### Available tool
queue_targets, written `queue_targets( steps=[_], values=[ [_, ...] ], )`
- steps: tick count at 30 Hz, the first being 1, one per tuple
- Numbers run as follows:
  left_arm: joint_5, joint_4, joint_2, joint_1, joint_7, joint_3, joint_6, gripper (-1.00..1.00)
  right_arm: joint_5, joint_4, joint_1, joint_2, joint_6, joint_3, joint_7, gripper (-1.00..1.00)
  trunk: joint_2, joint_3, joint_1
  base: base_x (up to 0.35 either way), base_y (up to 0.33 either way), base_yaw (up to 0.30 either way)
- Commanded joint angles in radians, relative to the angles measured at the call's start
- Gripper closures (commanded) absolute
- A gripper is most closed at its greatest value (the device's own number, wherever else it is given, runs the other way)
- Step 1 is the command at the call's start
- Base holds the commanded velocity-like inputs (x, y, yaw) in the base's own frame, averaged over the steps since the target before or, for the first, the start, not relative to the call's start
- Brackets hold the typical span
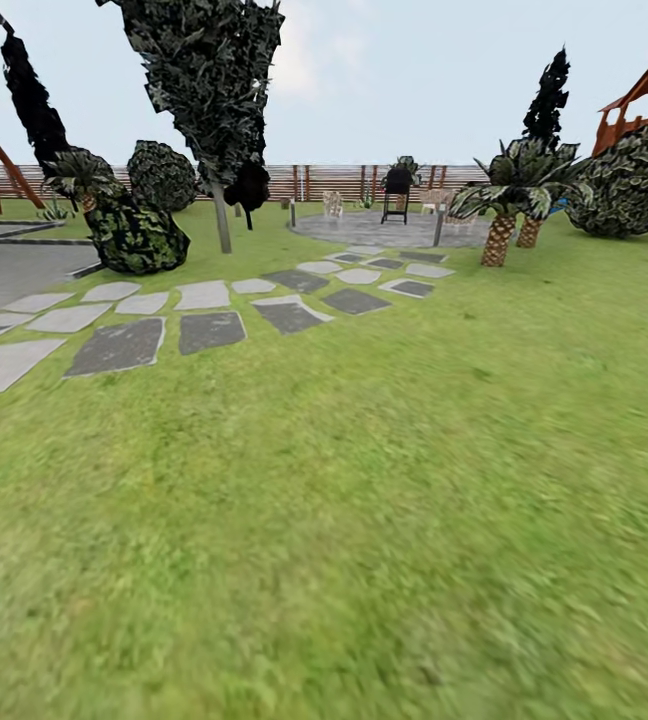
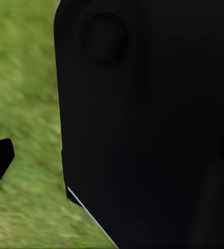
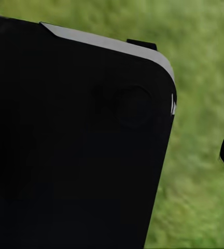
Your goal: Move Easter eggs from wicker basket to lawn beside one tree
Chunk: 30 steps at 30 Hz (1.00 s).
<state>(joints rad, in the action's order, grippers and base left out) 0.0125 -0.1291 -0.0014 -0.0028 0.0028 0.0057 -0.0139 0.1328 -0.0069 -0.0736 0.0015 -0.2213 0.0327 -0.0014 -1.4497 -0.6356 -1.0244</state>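
lawn point(image 1: 384, 520) | tree point(image 1: 222, 215) trunk upright | stepping stones point(image 1: 204, 310) between

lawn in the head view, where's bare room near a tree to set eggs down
The lawn is bare across the whole foreground, below the stepping stones. Grass is also free around the pale trunk of the tree, between the dark bush and the paved patio. It gets crowded by the palms and the bush at right.
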Motion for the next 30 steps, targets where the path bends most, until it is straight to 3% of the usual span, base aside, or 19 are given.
queue_targets(
  steps=[1,30],
  values=[
    [0.001,0.0,0.0,0.0,0.0,0.0,-0.001,-1.0,0.004,0.001,0.0,0.0,-0.003,0.003,0.0,-1.0,0.0,-0.001,-0.001,0.339,0.0,0.0],
    [0.001,0.0,0.0,0.0,0.0,0.0,-0.001,-1.0,0.002,0.001,0.0,0.0,-0.003,0.003,0.0,-1.0,0.0,-0.001,-0.001,0.339,0.0,0.0]
  ],
)
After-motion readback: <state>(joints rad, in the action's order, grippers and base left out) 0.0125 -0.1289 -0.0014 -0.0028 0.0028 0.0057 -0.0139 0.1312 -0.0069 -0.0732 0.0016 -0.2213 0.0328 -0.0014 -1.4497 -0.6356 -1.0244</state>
